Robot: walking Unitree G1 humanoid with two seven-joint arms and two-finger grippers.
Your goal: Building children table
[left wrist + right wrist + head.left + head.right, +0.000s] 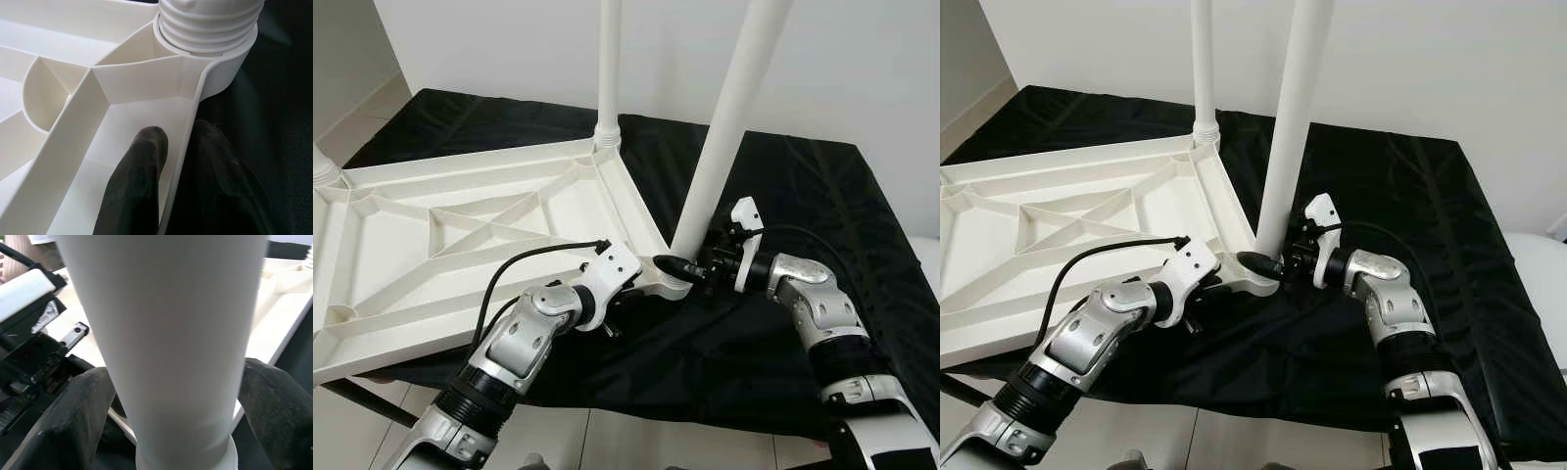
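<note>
Left eye view shows a white plastic tabletop (460,235) lying upside down on a black cloth (783,196) that covers the work surface, its ribbed underside facing up. Three white legs rise from the tabletop's corners: one is cut off at the picture's left edge, a far leg (609,59) stands upright in its socket, and a near leg (729,127) leans slightly, its foot seated in the near corner socket (677,284).

The right gripper (690,266) reaches in from the right at the base of the near leg. Right wrist view shows its two black fingers (73,416) spread to either side of the white tube, one on each flank, pinching the leg just above the socket collar.

The left gripper (181,161) sits at the tabletop's near edge, just beside that same corner. Left wrist view shows one black finger (139,176) lying inside the tabletop, against the inner face of the rim wall, and the other outside over the black cloth, so the pincer straddles and pinches the rim. Just beyond the fingertips, the ridged threaded end of the leg (210,24) sits in the round socket.

A black cable (524,269) loops over the left forearm. Pale floor tiles (636,441) show below the cloth's edge.
</note>
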